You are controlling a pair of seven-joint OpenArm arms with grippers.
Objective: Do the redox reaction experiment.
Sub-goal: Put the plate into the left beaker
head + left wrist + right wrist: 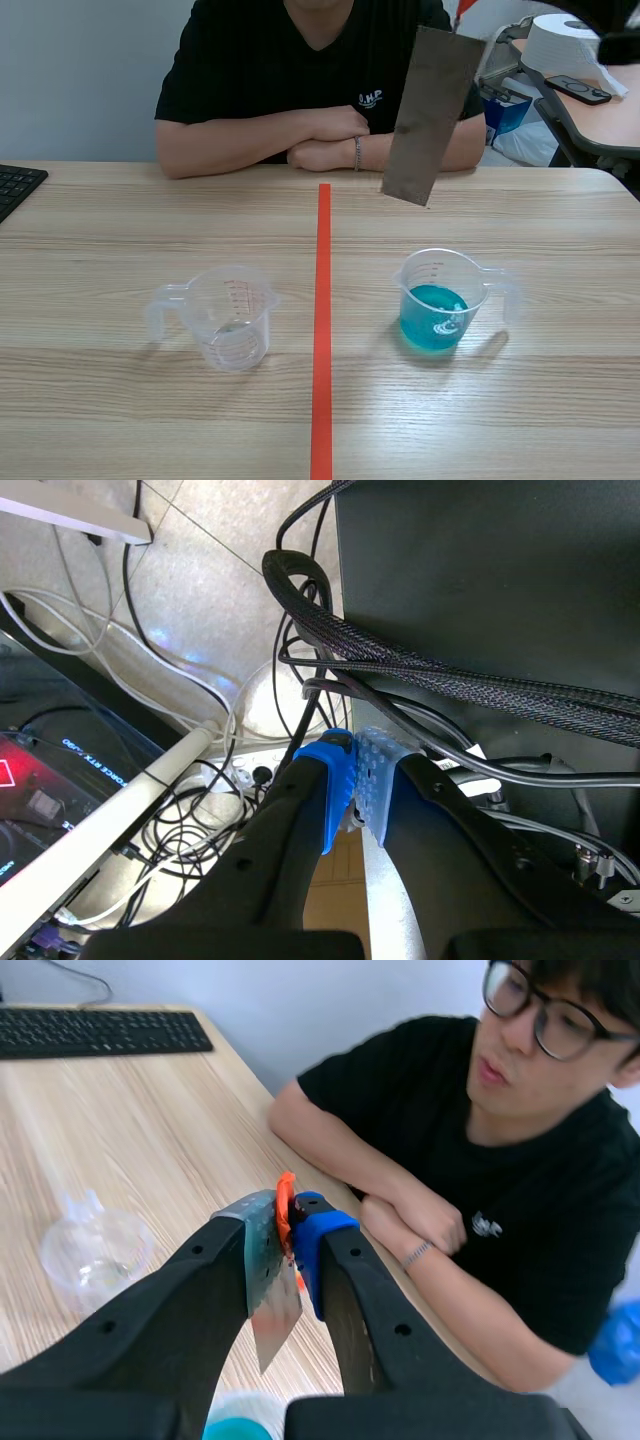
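Two clear cups are standing on the table [100, 420]. The lower-right cup [472, 275] is holding blue liquid [433, 318]; the lower-left cup [232, 300] is showing contents that cannot be told. One metal plate [430, 115] is hanging upper right, above the lower-right cup, pinched by the right gripper [287, 1230]. The left gripper [352, 780] is sitting closed on nothing, among cables [420, 670].

Two measuring cups [232, 318] [441, 300], one metal sheet [432, 115] and one keyboard [15, 187].

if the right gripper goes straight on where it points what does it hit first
Likely the seated person or the wall behind: the right gripper points nearly level, though depth is unclear.
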